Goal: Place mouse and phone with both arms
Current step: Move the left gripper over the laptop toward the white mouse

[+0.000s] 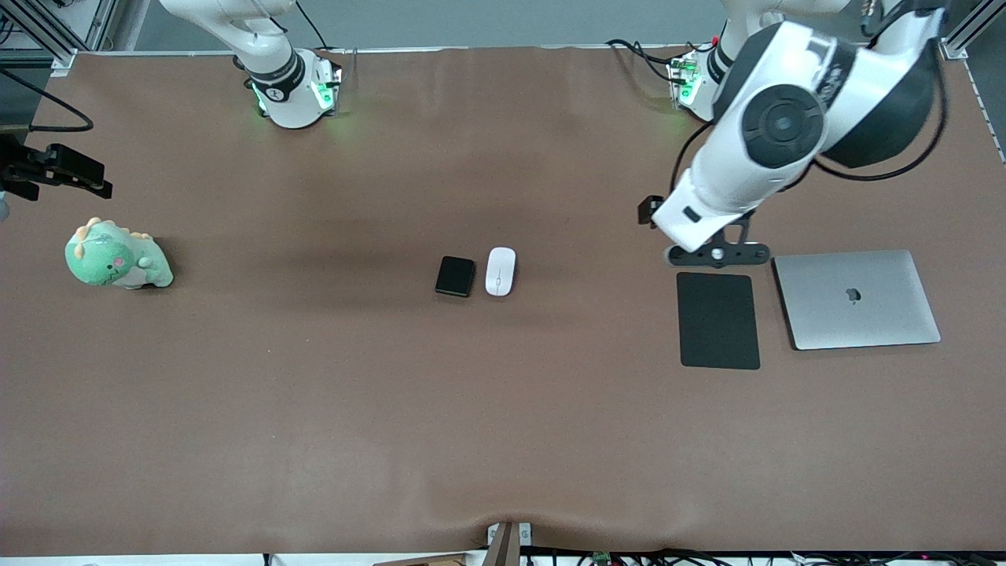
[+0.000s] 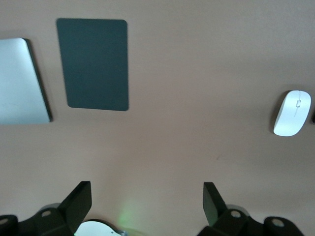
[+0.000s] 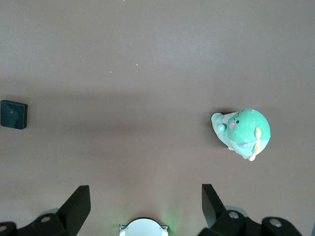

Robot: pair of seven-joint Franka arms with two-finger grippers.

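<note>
The white oval mouse [image 1: 501, 271] and the small black phone [image 1: 455, 276] lie side by side in the middle of the table, the phone toward the right arm's end. My left gripper [image 2: 147, 189] is open and empty, up in the air over bare table between its base and the black mat. The left wrist view shows the mouse [image 2: 293, 113] well off to one side. In the front view the left arm's hand [image 1: 711, 228] hides its fingers. My right gripper [image 3: 146, 191] is also open and empty, high over bare table by its own base. The phone [image 3: 14, 114] sits at the edge of the right wrist view.
A large flat black mat [image 1: 718, 320] and a closed silver laptop [image 1: 857, 299] lie at the left arm's end. A green plush dinosaur [image 1: 118, 258] sits at the right arm's end. My black right gripper juts in there at the table's edge.
</note>
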